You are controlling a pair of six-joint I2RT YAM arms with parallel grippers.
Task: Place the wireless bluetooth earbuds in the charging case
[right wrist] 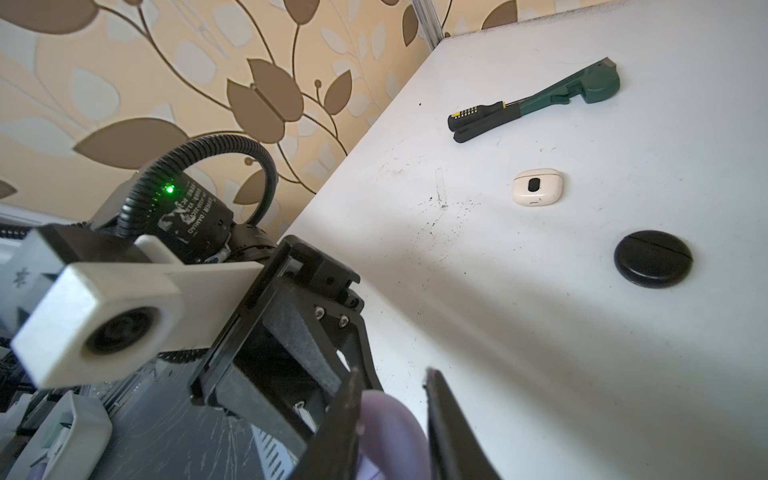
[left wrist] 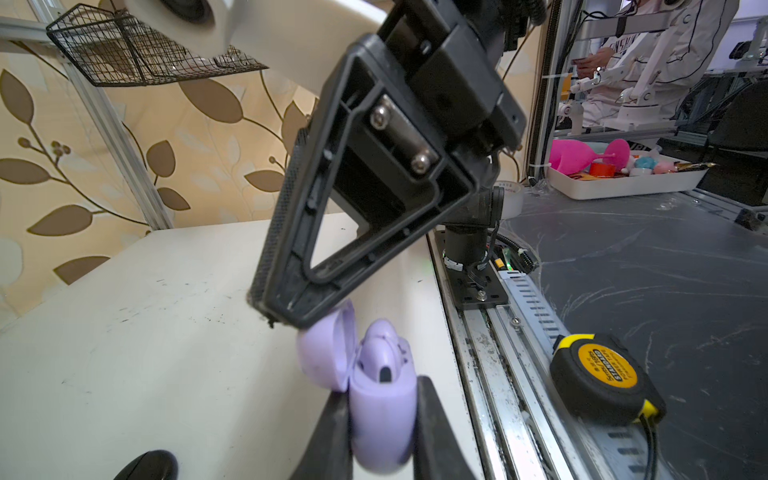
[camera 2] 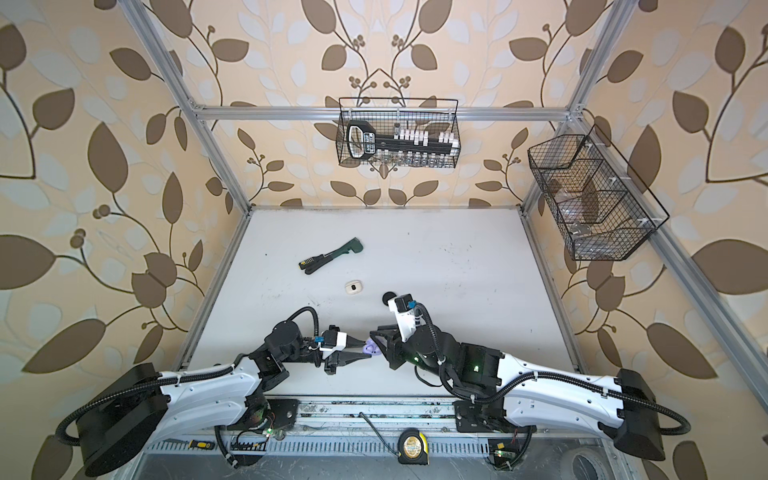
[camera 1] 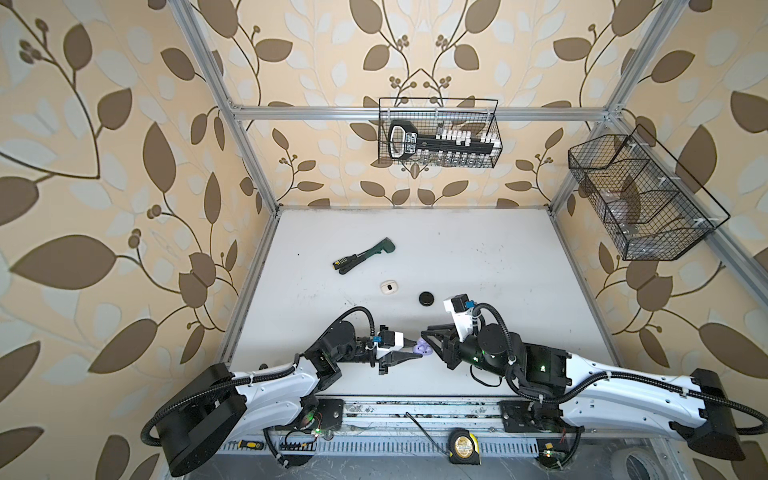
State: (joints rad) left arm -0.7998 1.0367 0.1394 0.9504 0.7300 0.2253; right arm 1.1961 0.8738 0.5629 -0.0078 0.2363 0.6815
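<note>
Left jaws clamp lilac charging case [left wrist: 382, 419] holding an earbud [left wrist: 381, 353]; right jaws, slightly apart, straddle its lid [left wrist: 326, 353].

You have bright, even light in both top views, and the walls [camera 1: 104, 208] bend toward the edges. Beyond the right gripper [right wrist: 392, 415] a soft shadow crosses the table [right wrist: 519, 324]. Between its fingers [right wrist: 446, 419] the lilac case [right wrist: 395, 436] is blurred.

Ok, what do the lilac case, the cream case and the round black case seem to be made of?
The lilac case: moulded plastic with a satin finish, going by its soft even sheen and rounded shell. The cream case: probably hard plastic, slightly glossy, with a faint highlight along its edge. The round black case: matte plastic or a rubbery coat, unclear which; no glare.
</note>
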